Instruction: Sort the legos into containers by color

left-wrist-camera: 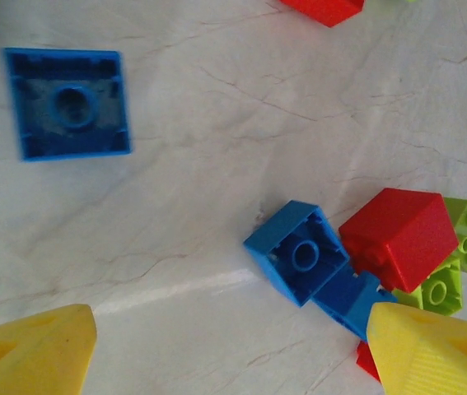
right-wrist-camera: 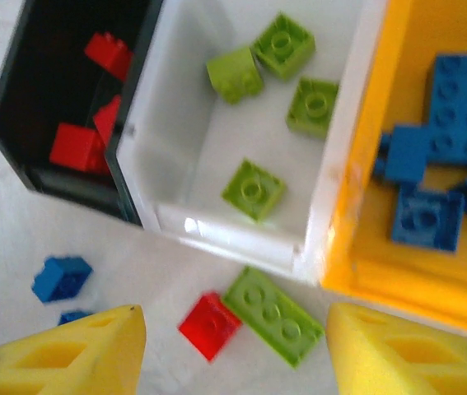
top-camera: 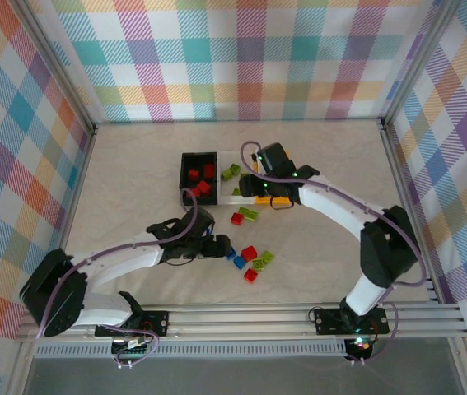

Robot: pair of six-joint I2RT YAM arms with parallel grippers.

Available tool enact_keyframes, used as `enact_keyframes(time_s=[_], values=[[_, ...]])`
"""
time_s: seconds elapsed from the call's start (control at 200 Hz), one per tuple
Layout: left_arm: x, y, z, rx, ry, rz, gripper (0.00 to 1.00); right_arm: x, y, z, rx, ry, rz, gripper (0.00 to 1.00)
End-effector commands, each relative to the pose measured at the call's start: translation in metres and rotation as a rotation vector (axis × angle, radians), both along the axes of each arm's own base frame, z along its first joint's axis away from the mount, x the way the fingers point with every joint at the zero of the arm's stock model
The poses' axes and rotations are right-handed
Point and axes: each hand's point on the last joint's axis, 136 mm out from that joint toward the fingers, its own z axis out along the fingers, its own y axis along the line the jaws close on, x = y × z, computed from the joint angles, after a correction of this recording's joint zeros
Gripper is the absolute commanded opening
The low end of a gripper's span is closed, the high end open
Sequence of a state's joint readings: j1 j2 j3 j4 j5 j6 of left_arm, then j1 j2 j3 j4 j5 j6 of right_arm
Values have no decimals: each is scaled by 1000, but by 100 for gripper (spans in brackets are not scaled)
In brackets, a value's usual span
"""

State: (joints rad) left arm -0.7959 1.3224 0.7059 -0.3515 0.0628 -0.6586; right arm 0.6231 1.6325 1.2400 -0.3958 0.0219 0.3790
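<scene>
Just outside white bin (right-wrist-camera: 241,240), R wrist view: long green brick (right-wrist-camera: 274,315) + red brick (right-wrist-camera: 210,325) side by side. Right gripper (right-wrist-camera: 237,362) spread, empty, above them. Best take green alone, fingers across its short sides, clear of red.
L wrist view: left gripper (left-wrist-camera: 233,362) spread, empty, over upturned blue brick (left-wrist-camera: 299,251) touching brick pile (left-wrist-camera: 414,247); straddle blue only.
Top view: both arms reach fwd, left low, well short of white bin; right wrist at it.

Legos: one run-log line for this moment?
left gripper open by blue lego; right gripper open above green lego; black bin red; white bin green; yellow bin blue
</scene>
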Motion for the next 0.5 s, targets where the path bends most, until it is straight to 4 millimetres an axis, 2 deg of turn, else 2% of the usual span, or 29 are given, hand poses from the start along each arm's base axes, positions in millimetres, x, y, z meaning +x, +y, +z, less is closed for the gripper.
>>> enact_keyframes(time_s=[0.0, 0.14, 0.28, 0.405, 0.475, 0.495], values=[[10, -23, 4, -46, -11, -10, 86, -14, -6, 9, 41, -31, -8, 60], [22, -37, -6, -71, 5, 34, 81, -32, -27, 12, 24, -59, -27, 61], [28, -43, -11, -48, 17, 57, 74, -39, -40, 16, 16, -82, -45, 61], [26, -48, -14, -7, 16, 50, 72, -43, -45, 17, 15, -93, -51, 61], [23, -49, -20, 22, 20, 43, 71, -44, -49, 17, 7, -104, -57, 61], [18, -43, -26, 55, 43, 41, 71, -44, -50, 19, 8, -109, -59, 61]])
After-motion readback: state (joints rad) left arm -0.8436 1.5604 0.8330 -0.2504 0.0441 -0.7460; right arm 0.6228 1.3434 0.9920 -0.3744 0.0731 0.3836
